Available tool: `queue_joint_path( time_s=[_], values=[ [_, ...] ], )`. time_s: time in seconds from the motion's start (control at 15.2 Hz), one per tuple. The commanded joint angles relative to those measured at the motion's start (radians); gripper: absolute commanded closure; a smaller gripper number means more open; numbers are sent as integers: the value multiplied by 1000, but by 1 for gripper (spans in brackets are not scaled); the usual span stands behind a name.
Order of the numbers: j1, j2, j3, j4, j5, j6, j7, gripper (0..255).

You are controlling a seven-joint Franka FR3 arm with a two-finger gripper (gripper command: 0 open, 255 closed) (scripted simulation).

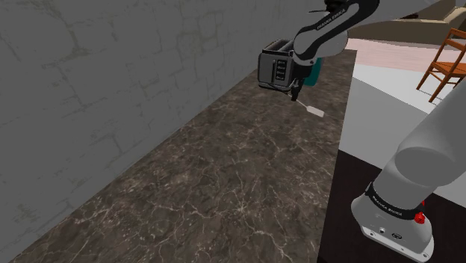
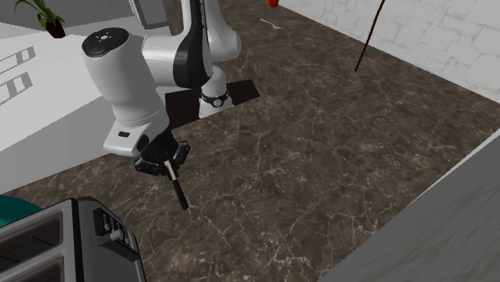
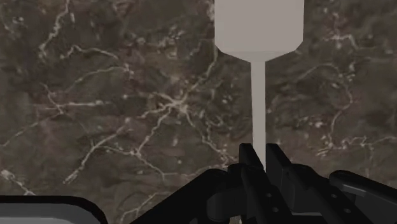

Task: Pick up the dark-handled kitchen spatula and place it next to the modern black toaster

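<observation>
The tool [image 3: 259, 151] grips the spatula [image 3: 257, 38] by its shaft over the marbled desk [image 3: 95, 95]. The black toaster [image 1: 275, 67] stands near it.

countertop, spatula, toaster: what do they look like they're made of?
Countertop: dark brown stone, probably polished marble, judging by the pale branching veins.
Spatula: the blade and shaft are flat light grey with no texture, so the material is open. The handle looks dark in the second exterior view.
Toaster: black casing with paler edges. It could be plastic or painted metal, cannot tell which.

White arm [image 2: 120, 80], dark joints, all-black fingers [image 3: 250, 160]
</observation>
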State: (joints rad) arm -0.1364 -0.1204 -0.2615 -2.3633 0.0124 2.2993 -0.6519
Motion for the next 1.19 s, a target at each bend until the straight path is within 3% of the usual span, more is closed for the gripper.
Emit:
queue_joint_path(
  time_s=[0.0,0.2,0.73,0.79,1.12],
  values=[
    [1,17,-1,-12,6,29,-4,255],
    [3,45,-3,-30,18,74,-14,255],
    [2,45,-3,-30,17,74,-14,255],
    [2,45,-3,-30,17,74,-14,0],
    [2,45,-3,-30,17,74,-14,0]
  ],
)
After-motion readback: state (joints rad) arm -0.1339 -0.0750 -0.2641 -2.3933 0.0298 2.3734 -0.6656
